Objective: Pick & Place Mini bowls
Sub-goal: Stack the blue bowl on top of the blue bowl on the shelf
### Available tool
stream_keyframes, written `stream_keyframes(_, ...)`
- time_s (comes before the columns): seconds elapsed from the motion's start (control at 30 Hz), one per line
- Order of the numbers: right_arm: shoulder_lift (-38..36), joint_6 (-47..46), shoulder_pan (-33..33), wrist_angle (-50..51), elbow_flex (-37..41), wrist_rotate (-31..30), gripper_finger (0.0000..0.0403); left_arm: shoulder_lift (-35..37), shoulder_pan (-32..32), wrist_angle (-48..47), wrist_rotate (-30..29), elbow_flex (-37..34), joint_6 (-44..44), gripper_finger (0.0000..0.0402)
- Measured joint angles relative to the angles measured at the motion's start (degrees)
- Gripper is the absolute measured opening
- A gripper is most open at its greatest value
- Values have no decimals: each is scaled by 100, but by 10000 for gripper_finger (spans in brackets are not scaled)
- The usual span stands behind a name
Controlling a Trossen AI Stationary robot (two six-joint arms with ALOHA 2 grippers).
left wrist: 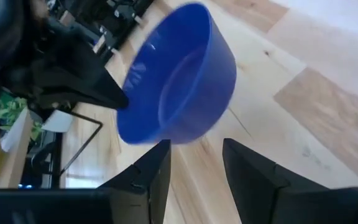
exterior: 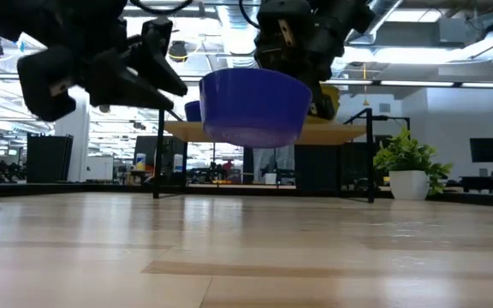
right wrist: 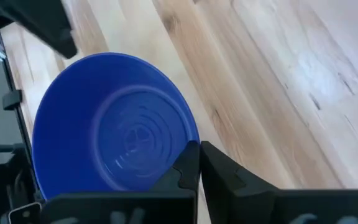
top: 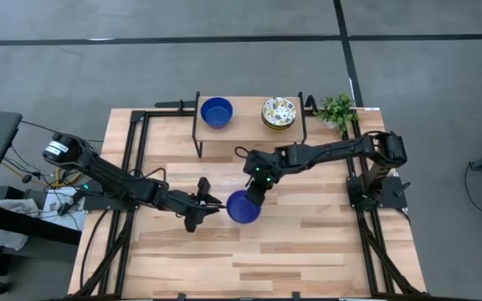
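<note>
**Blue bowl held in the air between 2 grippers**

Across the wooden table (top: 325,242), which filled most of the high view, 2 dark arms reached toward the middle from opposite sides. At the far edge stood a raised shelf (top: 245,127) carrying 1 blue bowl (top: 216,111) and a stack of cream floral bowls (top: 279,112); how many were in that stack could not be told. A small green plant (top: 337,109) in a white pot sat just beside the shelf's right end.

Near the table's centre, the right gripper (right wrist: 199,163) was clenched on the rim of a cobalt blue mini bowl (exterior: 255,104), its 2 fingers pinched tight on the bowl's edge. In the low view that bowl hung clear of the tabletop, roughly upright.

Just beside the bowl, on its left, the left gripper (left wrist: 197,163) stood with its fingers (left wrist: 157,168) parted and released, holding nothing. Its fingertips pointed at the bowl's outer wall without touching it.
</note>
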State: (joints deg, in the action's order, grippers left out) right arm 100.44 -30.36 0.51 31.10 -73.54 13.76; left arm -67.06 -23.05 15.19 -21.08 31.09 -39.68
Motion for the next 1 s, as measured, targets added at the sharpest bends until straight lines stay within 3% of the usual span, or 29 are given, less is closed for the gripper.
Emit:
stream_keyframes(0.53, 7, 85, -11, 587, -85, -20, 0, -1445, -4, -11, -34, 1077, -364, 145)
stream_keyframes(1.0, 7, 136, -50, 789, -85, -37, 0, -1458, -23, 7, -294, 1205, -553, 145)
